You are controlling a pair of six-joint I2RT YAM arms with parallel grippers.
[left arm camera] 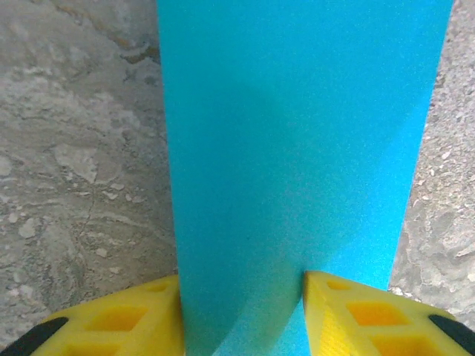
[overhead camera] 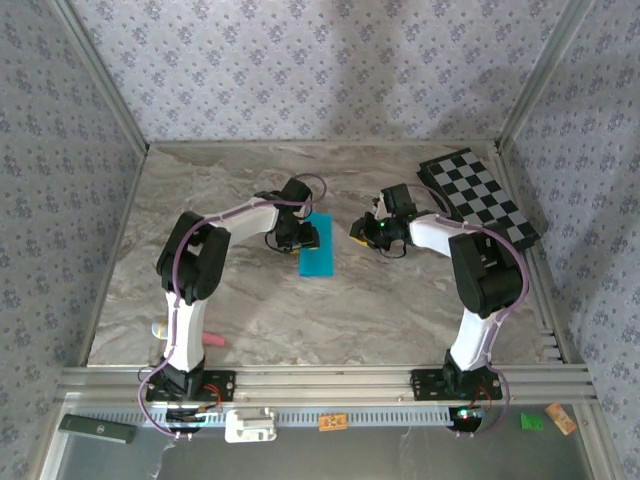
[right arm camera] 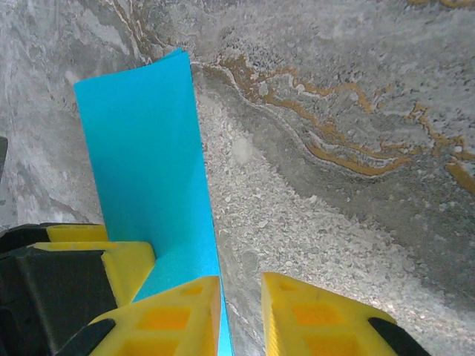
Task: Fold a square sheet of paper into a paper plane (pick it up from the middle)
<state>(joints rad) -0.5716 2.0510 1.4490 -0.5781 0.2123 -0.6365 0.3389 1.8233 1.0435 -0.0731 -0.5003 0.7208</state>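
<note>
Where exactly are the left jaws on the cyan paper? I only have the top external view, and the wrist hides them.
Observer: The left wrist view shows the left gripper with its jaws apart, and the cyan sheet of paper running forward from between them.
Operator: And the right gripper, is it on the paper too?
Observer: Beside it. In the right wrist view the right gripper has bare marble tabletop in its narrow gap, and the paper's long edge runs along the inner side of one finger.
</note>
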